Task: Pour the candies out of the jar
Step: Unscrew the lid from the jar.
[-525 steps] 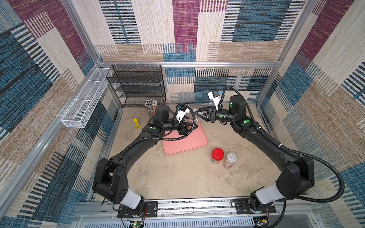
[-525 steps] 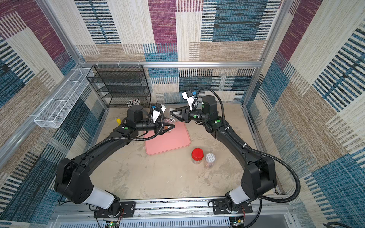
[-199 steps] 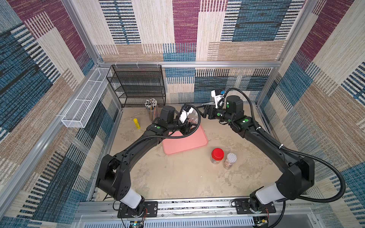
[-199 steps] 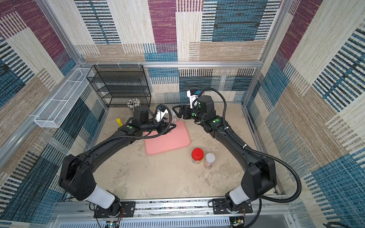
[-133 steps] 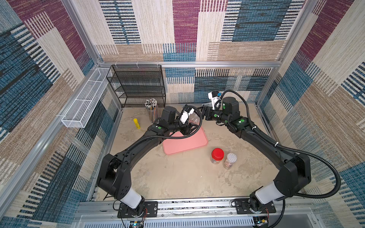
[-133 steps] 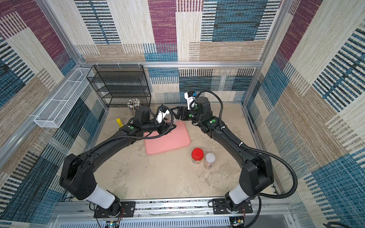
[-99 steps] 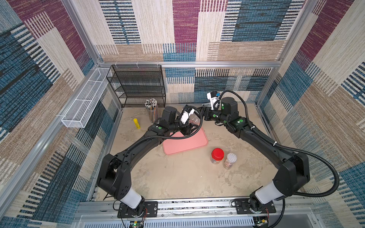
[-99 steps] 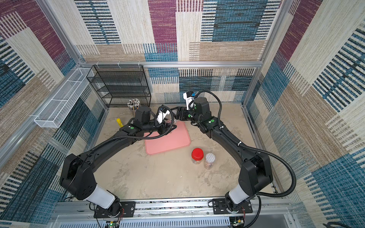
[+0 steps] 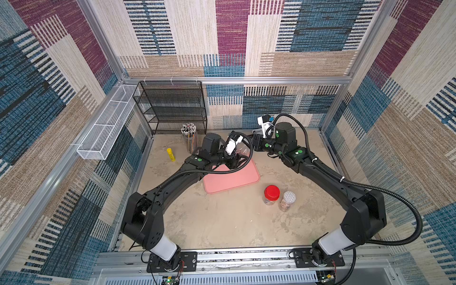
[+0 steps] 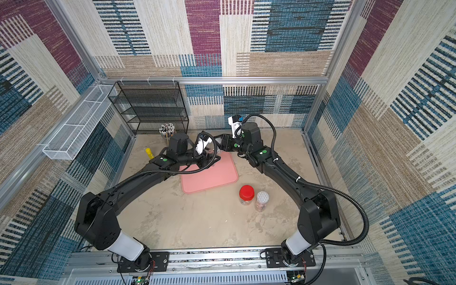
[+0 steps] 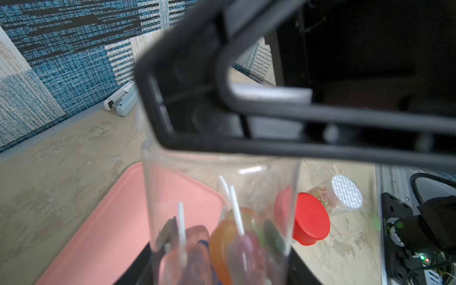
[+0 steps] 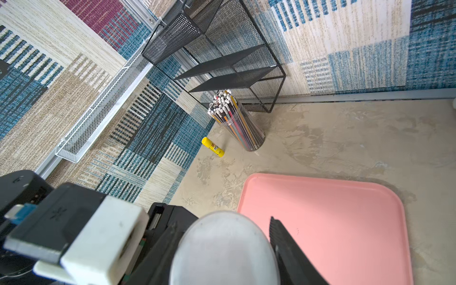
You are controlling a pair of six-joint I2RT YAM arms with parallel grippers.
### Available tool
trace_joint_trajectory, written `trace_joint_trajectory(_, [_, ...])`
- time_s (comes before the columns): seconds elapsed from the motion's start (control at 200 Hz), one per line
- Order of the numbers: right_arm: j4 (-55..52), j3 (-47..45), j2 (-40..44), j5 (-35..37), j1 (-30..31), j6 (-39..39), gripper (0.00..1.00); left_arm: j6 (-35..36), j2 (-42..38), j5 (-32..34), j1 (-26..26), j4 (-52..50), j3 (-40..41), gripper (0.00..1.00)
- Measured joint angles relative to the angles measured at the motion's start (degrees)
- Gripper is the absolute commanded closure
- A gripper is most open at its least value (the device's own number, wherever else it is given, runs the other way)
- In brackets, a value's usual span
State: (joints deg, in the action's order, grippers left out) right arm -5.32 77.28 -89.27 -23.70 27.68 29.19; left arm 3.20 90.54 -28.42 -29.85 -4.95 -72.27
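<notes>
Mid-frame in both top views, left gripper (image 9: pixel 234 160) is clamping the jar (image 11: pixel 219 197) of candies (image 11: pixel 234 241) over the tray (image 12: pixel 333 222); right gripper (image 12: pixel 220 223) is pinching its lid (image 12: pixel 222 251).

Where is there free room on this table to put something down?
Free: the wide table strip between the pink tray and the front rail; also most of the tray itself. Crowded: the tray's back edge, where the jar hangs; beside the red-lidded jar and patterned-lidded jar; near the pencil cup.
</notes>
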Motion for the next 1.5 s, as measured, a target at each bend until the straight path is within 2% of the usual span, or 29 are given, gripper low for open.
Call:
trace_joint_trajectory(0.185, [-0.1,0.0,0.9,-1.5,-0.2,-1.7,0.61,0.0,0.0,-2.3,0.6,0.0,-0.4,1.0])
trace_joint_trajectory(0.326, [1.0,0.0,2.9,-7.0,-1.3,-5.0,0.66,0.0,-0.5,-11.8,2.5,0.7,-1.4,1.0])
trace_joint_trajectory(0.476, [2.1,-0.2,5.4,-14.0,-2.3,-9.2,0.67,-0.2,-1.2,-21.7,3.6,2.2,-1.8,1.0])
trace_joint_trajectory(0.651, [3.1,-1.9,8.6,-20.9,-3.1,-13.3,0.68,-1.3,-1.2,-30.6,3.7,2.5,-2.8,1.0])
trace_joint_trajectory(0.777, [3.1,-2.2,10.0,-24.2,-3.8,-15.5,0.68,-1.3,-1.0,-34.7,3.7,2.5,-3.3,1.0])
trace_joint_trajectory(1.177, [2.6,-1.7,9.9,-27.3,-4.3,-17.0,0.61,-1.2,-0.9,-36.6,3.7,1.2,-4.1,1.0])
trace_joint_trajectory(1.503, [2.3,-0.6,8.0,-27.3,-4.4,-16.5,0.43,-0.2,0.0,-35.6,3.5,-1.4,-5.2,1.0])
